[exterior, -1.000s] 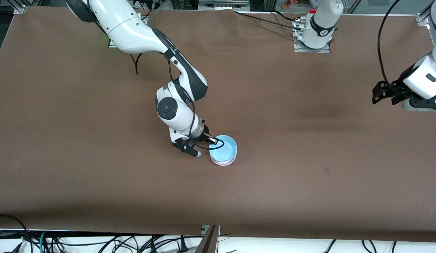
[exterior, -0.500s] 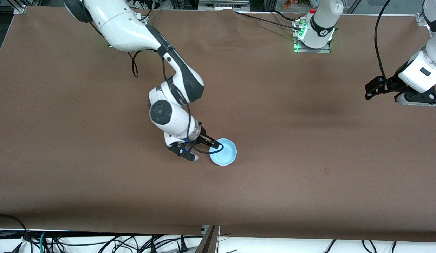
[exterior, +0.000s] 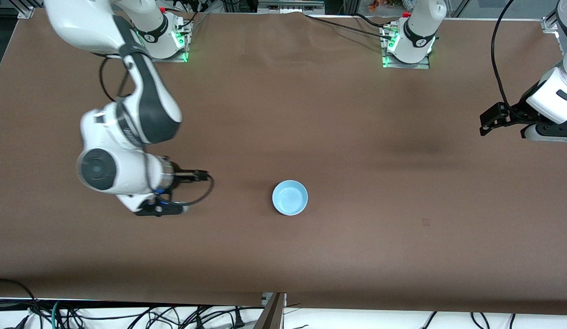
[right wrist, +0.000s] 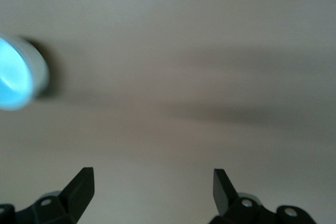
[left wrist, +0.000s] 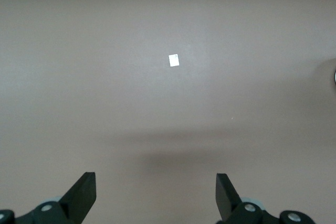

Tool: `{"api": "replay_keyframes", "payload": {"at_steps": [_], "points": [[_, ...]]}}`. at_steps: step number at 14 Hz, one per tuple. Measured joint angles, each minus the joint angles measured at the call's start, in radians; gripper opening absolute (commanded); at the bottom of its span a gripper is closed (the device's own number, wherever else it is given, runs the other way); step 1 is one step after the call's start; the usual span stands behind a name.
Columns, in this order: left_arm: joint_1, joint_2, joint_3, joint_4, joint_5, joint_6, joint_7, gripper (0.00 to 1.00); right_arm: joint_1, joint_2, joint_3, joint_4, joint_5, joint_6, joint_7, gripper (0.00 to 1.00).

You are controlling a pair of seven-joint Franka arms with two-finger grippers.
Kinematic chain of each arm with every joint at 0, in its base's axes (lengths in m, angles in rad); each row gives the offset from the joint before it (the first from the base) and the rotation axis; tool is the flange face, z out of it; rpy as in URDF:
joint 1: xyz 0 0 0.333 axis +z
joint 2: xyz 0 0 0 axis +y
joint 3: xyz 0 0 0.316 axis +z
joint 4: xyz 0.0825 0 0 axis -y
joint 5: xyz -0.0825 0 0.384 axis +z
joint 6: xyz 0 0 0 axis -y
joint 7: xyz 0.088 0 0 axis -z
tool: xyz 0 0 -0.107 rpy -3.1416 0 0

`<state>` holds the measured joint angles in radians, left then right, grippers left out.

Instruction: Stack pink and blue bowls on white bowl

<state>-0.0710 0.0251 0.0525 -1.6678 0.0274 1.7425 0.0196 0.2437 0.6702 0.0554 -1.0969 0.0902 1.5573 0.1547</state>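
1. Blue bowl (exterior: 289,197) sits upright mid-table, nothing touching it. Only the blue one shows from above; can't tell what's nested under it.
2. Right gripper (right wrist: 152,190) is over bare table (exterior: 356,137), well apart from the bowl toward the right arm's end. Jaws spread wide, nothing between them.
3. Left gripper (left wrist: 156,192) is over bare table at the left arm's end, arm waiting. Jaws wide apart, holding nothing.

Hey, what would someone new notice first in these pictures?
A blue bowl sits alone mid-table on the brown table. The right gripper, open and empty, hangs over bare table toward the right arm's end; the left gripper, also open, waits at the left arm's end.
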Motion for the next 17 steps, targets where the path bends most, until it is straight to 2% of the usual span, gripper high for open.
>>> {"api": "replay_keyframes", "payload": {"at_steps": [3, 8, 11, 17], "points": [[0.0, 0.031, 0.0, 0.041, 0.0, 0.0, 0.0, 1.0, -0.071, -0.083, -0.007, -0.002, -0.074, -0.102, -0.182, 1.0], [0.0, 0.058, 0.001, 0.084, 0.0, -0.003, 0.0, 1.0, -0.134, -0.31, -0.012, -0.122, -0.131, -0.157, -0.215, 1.0], [0.0, 0.065, 0.0, 0.094, 0.0, -0.007, 0.0, 1.0, -0.201, -0.439, -0.015, -0.184, -0.137, -0.159, -0.215, 1.0], [0.0, 0.082, 0.0, 0.107, 0.0, -0.014, 0.0, 1.0, -0.26, -0.537, -0.016, -0.301, -0.137, -0.155, -0.219, 1.0]]}}
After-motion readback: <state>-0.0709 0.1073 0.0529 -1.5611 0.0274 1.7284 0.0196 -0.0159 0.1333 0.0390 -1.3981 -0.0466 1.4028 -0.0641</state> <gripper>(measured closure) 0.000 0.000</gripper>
